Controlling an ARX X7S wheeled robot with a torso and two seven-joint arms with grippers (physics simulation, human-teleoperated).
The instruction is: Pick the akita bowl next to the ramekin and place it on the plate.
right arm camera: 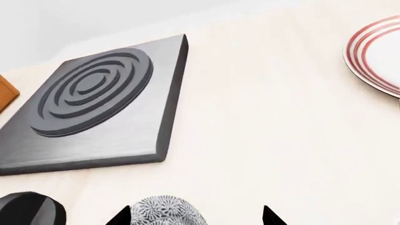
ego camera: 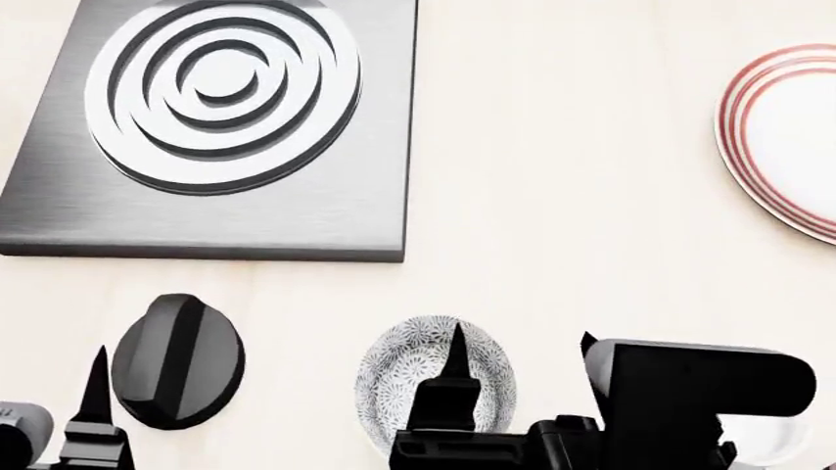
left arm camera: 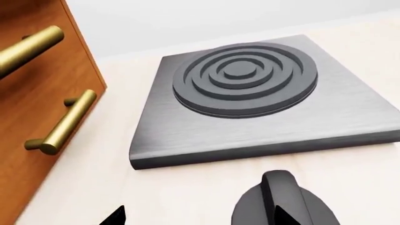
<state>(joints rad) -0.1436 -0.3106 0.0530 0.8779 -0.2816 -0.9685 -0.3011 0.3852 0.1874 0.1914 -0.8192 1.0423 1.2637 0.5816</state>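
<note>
The akita bowl [ego camera: 415, 387], white with a dense grey floral pattern, stands on the pale counter near the front edge of the head view. My right gripper [right arm camera: 194, 218] is open and straddles the bowl [right arm camera: 166, 213], which sits closer to one fingertip [right arm camera: 120, 216] than to the other. A plain white ramekin [ego camera: 773, 441] shows only in part beside the bowl, behind my right arm. The plate [ego camera: 790, 137], white with red rings, lies at the far right, cut off by the frame edge; it also shows in the right wrist view [right arm camera: 378, 56]. My left gripper [left arm camera: 200, 218] is open and holds nothing.
A grey square hob slab [ego camera: 222, 127] with raised concentric rings lies at the back left. A black knob [ego camera: 176, 362] sits on the counter by my left gripper. A wooden cabinet [left arm camera: 31, 122] with brass handles stands beside the slab.
</note>
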